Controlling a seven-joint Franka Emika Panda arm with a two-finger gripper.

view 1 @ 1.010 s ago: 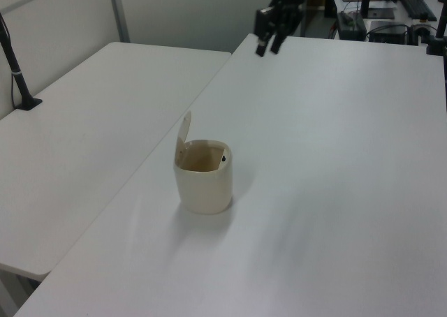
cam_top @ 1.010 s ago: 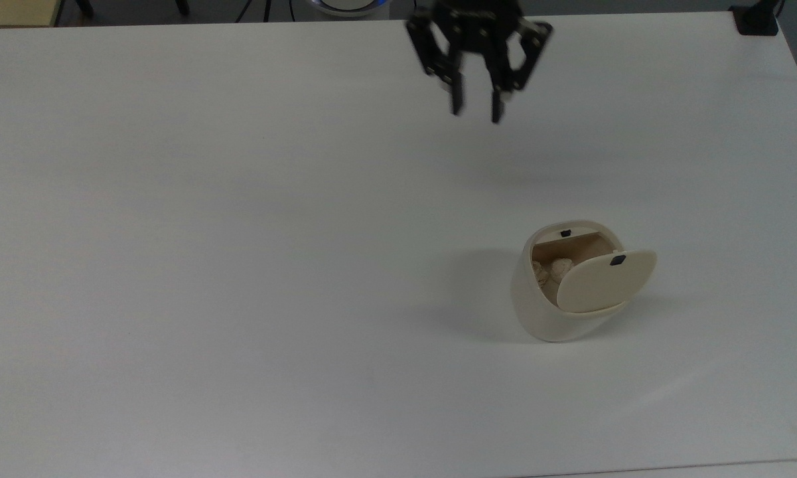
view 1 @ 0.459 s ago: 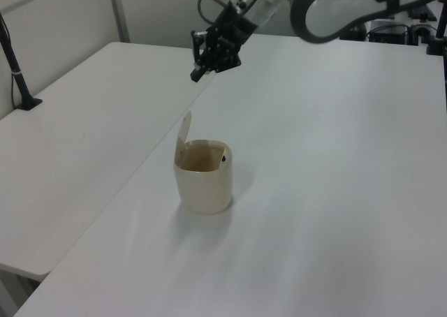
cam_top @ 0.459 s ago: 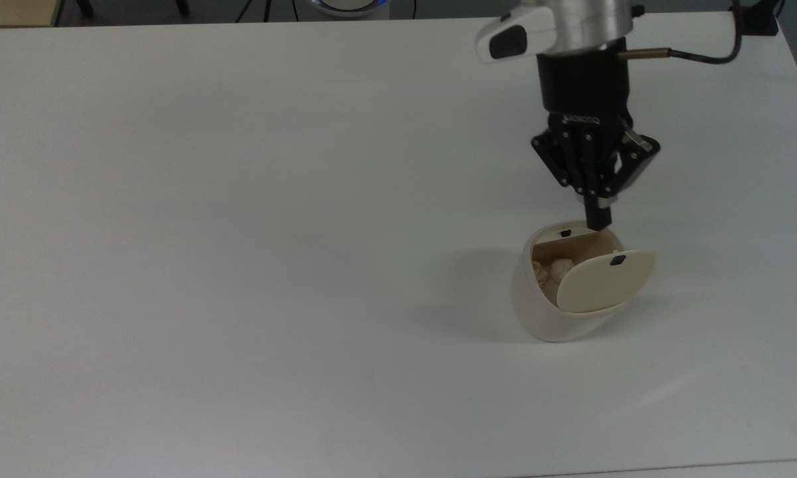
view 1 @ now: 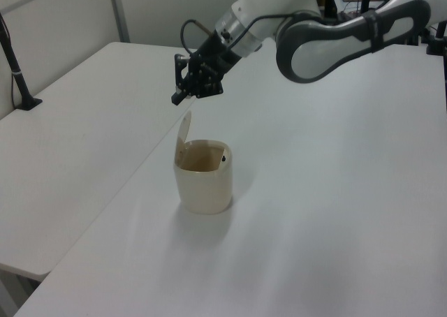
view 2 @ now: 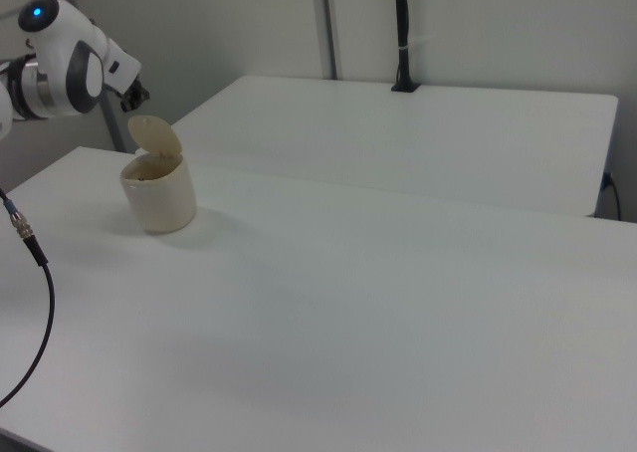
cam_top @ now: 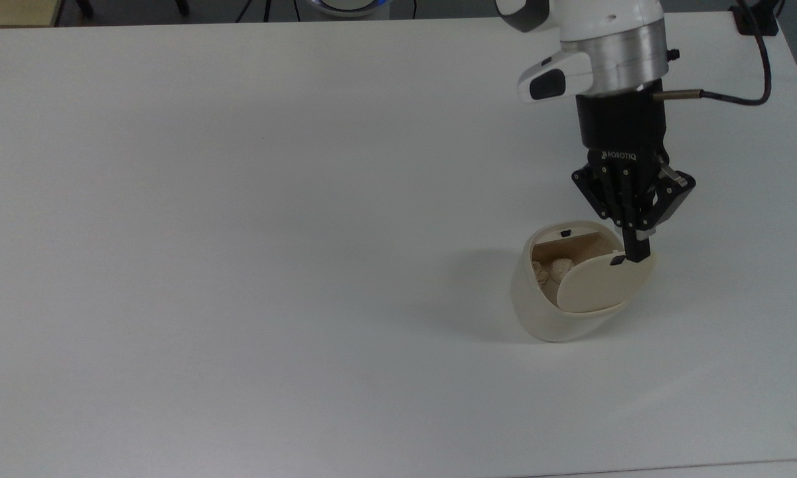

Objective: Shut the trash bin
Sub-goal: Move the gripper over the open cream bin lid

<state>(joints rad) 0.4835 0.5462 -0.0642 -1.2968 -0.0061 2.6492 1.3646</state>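
Cream-white plastic trash bin (cam_top: 557, 305) is sitting at the top view's 4 o'clock, its hinged flat lid (cam_top: 604, 282) standing open. Your black two-finger gripper (cam_top: 636, 251), fingers pinched narrow and holding nothing, has swung in from 12 o'clock and is now reaching the lid's top edge, so you're lined up for the closing push.

A cream-white, smooth matt plastic trash bin (cam_top: 557, 312) stands on a white matt bench (cam_top: 239, 265); its flat plastic lid (cam_top: 600, 285) matches. The black claw (cam_top: 636, 252) hangs beneath a brushed-metal wrist ring (cam_top: 620, 63) and glossy white plastic arm shell (view 1: 335, 31).
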